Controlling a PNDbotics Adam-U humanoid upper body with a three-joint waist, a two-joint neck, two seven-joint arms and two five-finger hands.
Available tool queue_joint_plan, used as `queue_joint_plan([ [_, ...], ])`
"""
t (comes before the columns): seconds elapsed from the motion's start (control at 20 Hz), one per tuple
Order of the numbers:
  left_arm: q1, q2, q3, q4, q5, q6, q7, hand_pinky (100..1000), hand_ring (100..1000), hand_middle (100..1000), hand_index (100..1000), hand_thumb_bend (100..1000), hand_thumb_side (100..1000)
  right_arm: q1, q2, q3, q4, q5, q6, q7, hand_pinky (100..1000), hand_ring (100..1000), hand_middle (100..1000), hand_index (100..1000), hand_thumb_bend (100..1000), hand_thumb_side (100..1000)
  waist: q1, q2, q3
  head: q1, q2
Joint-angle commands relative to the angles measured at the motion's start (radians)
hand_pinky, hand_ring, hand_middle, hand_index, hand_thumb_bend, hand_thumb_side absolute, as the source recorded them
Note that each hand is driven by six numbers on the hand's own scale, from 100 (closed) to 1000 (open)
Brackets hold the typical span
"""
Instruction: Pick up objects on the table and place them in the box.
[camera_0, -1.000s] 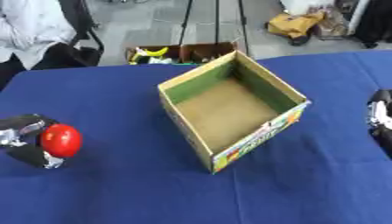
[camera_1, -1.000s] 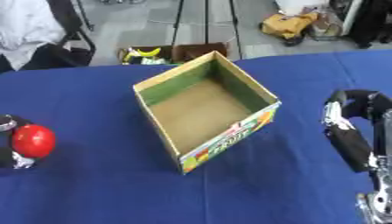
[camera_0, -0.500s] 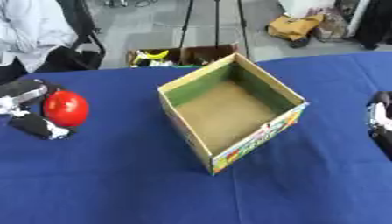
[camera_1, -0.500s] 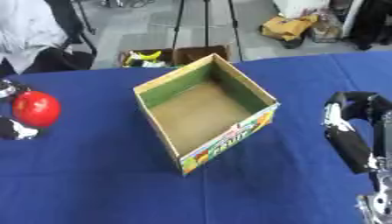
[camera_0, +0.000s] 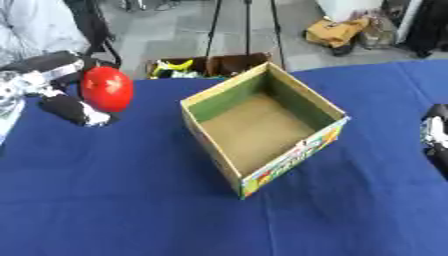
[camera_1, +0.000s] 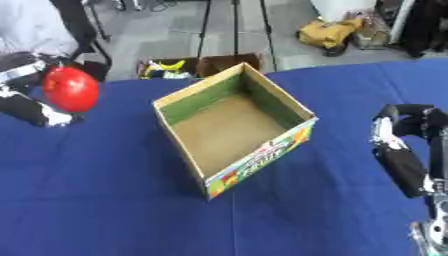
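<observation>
A red round object (camera_0: 107, 88) is held in the air at the left, above the blue table (camera_0: 131, 200). My left hand (camera_0: 61, 102) is shut on it, fingers and thumb curled round its sides. The open cardboard box (camera_0: 262, 127) stands in the middle of the table, empty, with a green inner wall and a printed front. The red object is left of the box and higher than its rim. My right hand (camera_1: 404, 150) rests at the right edge, fingers relaxed, holding nothing.
Beyond the table's far edge stands a low crate (camera_0: 206, 66) with yellow and green items on the floor. A tripod's legs (camera_0: 245, 25) and a tan bag (camera_0: 341, 32) lie farther back. A person in white (camera_0: 35, 25) sits at the far left.
My left hand has lifted the red object off the table and carried it up and rightward toward the box. The right hand has stayed put.
</observation>
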Motion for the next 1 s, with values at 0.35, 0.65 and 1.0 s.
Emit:
queue_joint_plan([
  [0.35,-0.142,-0.171,-0.026,0.089,-0.063,-0.029,-0.015,100,482,627,729,100,355,-0.01,-0.015,0.013,-0.021,-0.014,-0.006,0.017,729,510,408,644,100,490,0.005,-0.024,-0.022,0.025,-0.003],
  [0.65,-0.187,-0.269,-0.03,0.166,-0.121,-0.023,0.019,100,483,622,722,100,351,-0.014,-0.013,0.019,-0.021,-0.017,-0.008,0.025,730,510,408,644,100,488,0.01,-0.017,-0.037,0.039,-0.008],
  [1.0,-0.206,-0.386,-0.01,0.285,-0.237,-0.024,0.075,100,481,606,711,100,364,-0.028,-0.011,0.028,-0.021,-0.02,-0.013,0.035,730,510,408,644,100,489,0.013,-0.001,-0.062,0.055,-0.012],
])
